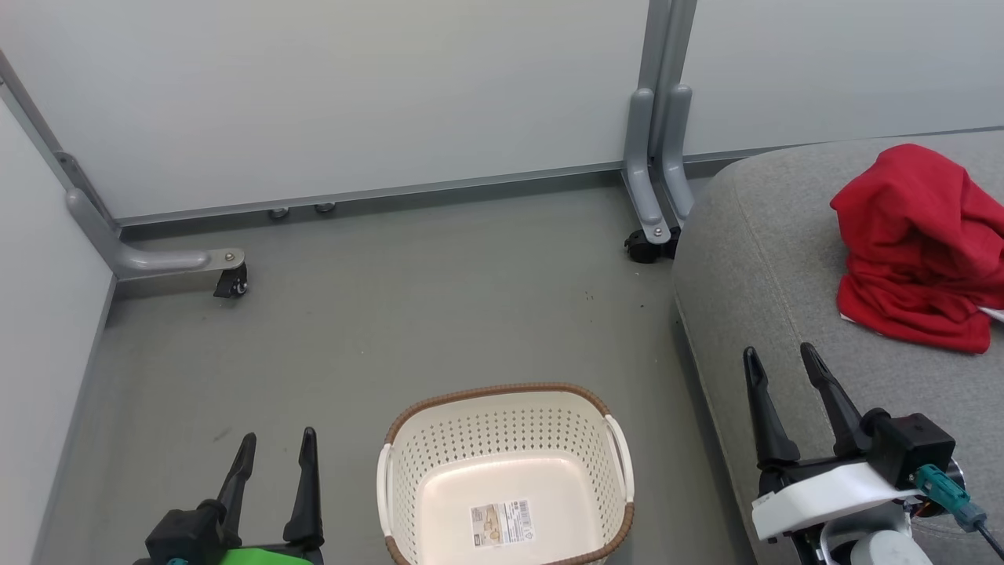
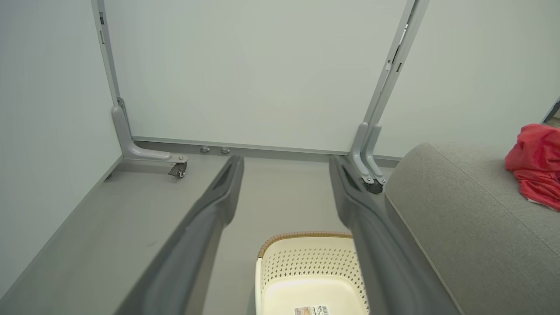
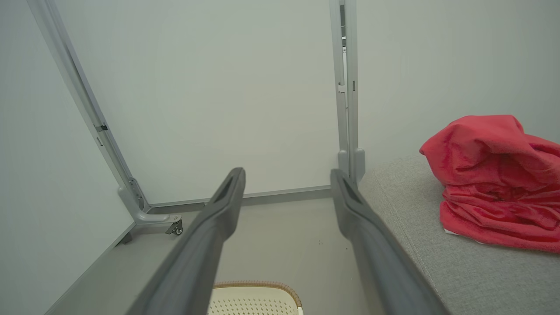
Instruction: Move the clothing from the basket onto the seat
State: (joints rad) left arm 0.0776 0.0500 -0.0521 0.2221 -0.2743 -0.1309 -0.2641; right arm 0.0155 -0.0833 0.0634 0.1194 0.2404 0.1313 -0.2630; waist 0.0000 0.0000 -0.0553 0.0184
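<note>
The red clothing (image 1: 918, 247) lies in a heap on the grey seat (image 1: 769, 259) at the right, a bit of white trim showing at its edge. It also shows on the seat in the left wrist view (image 2: 536, 164) and the right wrist view (image 3: 494, 179). The cream basket (image 1: 506, 479) stands on the floor at the bottom centre, holding nothing but its label sticker. My left gripper (image 1: 278, 451) is open, left of the basket. My right gripper (image 1: 780, 365) is open over the seat's front edge, short of the clothing, nothing between its fingers.
White partition panels on grey wheeled feet (image 1: 651, 220) close off the back and left. One caster foot (image 1: 227, 278) juts onto the grey floor at the left. Bare floor (image 1: 408, 314) lies between the basket and the panels.
</note>
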